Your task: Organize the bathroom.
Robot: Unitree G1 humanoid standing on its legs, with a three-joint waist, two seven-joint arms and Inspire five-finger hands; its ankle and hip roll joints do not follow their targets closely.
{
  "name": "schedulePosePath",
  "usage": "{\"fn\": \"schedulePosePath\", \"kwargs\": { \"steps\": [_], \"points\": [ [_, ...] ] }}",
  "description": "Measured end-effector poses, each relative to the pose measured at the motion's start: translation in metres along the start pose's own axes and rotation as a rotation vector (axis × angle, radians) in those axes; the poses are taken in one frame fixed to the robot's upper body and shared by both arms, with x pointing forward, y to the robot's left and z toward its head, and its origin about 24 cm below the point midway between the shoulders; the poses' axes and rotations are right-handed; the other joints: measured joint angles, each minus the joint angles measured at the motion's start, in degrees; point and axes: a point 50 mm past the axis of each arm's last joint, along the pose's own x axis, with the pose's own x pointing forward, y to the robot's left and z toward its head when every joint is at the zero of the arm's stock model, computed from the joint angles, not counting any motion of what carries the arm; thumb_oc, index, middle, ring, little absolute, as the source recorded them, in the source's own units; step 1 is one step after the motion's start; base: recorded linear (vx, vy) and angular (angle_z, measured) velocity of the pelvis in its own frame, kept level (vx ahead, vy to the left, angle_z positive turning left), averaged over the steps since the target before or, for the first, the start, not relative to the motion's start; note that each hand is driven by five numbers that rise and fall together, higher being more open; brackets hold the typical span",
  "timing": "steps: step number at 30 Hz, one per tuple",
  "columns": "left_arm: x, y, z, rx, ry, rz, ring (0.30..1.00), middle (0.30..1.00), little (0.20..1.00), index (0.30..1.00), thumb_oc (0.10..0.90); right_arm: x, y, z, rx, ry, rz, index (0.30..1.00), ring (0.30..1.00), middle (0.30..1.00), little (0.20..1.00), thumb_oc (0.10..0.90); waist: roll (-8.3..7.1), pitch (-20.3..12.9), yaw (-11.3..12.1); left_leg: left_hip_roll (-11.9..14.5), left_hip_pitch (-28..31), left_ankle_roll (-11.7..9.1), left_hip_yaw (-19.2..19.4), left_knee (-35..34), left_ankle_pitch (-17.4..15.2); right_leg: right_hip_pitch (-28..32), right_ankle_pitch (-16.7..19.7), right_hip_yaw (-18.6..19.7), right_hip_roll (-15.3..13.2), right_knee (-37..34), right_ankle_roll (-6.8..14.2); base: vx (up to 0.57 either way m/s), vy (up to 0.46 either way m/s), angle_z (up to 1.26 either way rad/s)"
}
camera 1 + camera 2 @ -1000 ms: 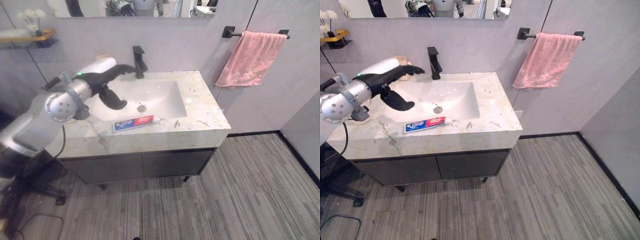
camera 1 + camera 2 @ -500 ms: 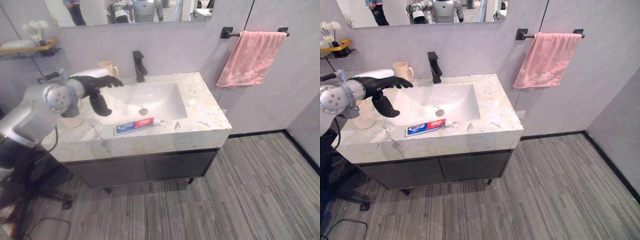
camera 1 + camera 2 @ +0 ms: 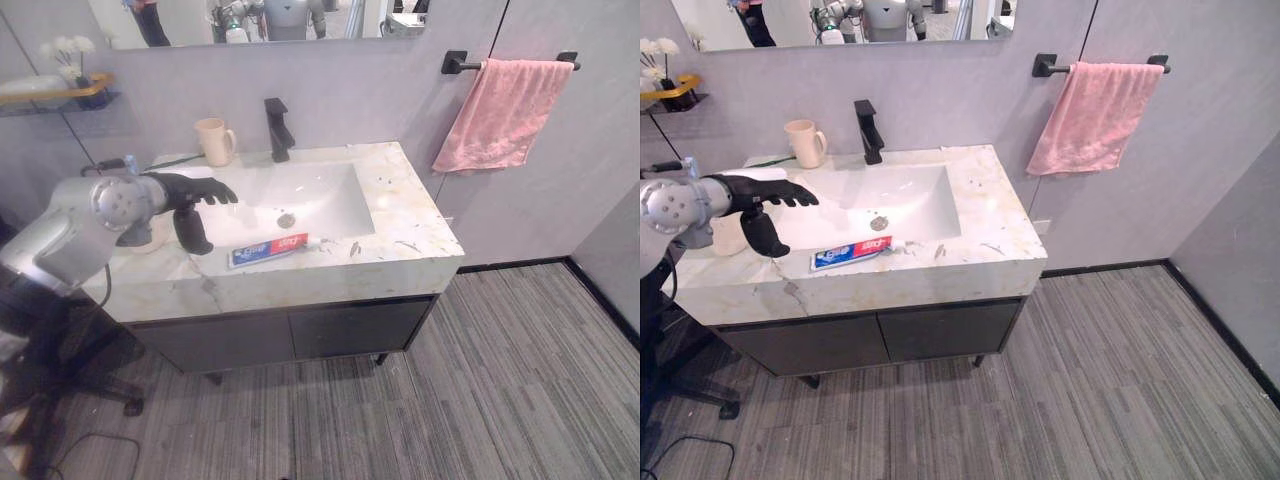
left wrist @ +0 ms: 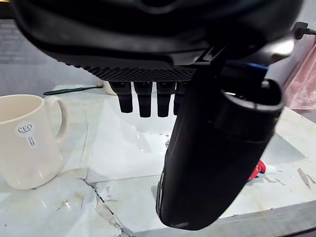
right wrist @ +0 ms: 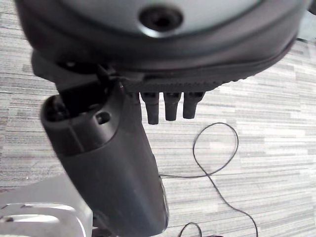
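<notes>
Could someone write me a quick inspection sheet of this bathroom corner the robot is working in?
Surface: pale marble vanity top with white sink basin.
Job's things: red and blue toothpaste tube on the front edge; cream mug beside the black faucet; second cream mug; green toothbrush.
Clutter: small flecks on the counter.
Hands: left robot hand open above the counter; right robot hand open, over the floor.
Cables: black, on the floor.
Surroundings: pink towel on a black bar; mirror; shelf with flowers.

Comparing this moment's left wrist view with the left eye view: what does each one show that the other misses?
Left wrist view alone: the label on a second cream mug on the counter close beside the open left robot hand. Left eye view alone: the black faucet, and the whole of a mug by the wall. Both share the marble counter, the toothpaste tube and the sink basin.
</notes>
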Motion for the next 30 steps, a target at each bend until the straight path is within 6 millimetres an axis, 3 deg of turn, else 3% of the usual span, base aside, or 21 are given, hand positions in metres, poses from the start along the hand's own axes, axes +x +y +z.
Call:
{"fn": "schedulePosePath", "kwargs": {
  "steps": [5,14,30],
  "points": [
    [0.001,-0.005,0.000,-0.008,-0.002,-0.046,0.900,0.900,0.900,0.900,0.800,0.000,0.000,0.000,0.000,0.001,0.001,0.900,0.900,0.900,0.900,0.800,0.02,-0.01,-0.02,0.00,0.01,-0.01,0.06,0.00,0.00,-0.03,0.00,0.09,-0.01,-0.03,0.00,0.00,0.000,0.00],
    [0.008,-0.036,0.002,-0.036,-0.021,-0.161,0.900,0.900,0.900,0.900,0.800,0.000,0.000,-0.001,0.000,0.001,0.001,0.900,0.900,0.900,0.900,0.800,0.06,-0.02,-0.08,0.05,0.06,-0.06,0.41,-0.01,-0.05,-0.45,0.05,0.44,-0.02,-0.17,0.07,0.00,0.000,0.00],
    [0.006,-0.027,0.021,-0.071,-0.069,-0.091,0.900,0.900,0.900,0.900,0.800,0.001,0.001,-0.004,0.000,0.009,0.002,0.900,0.900,0.900,0.900,0.800,0.17,0.17,-0.34,0.15,-0.34,-0.17,1.12,-0.01,-0.17,-0.74,0.40,0.76,0.00,-1.09,0.24,0.00,-0.003,-0.01]
  ]
}}
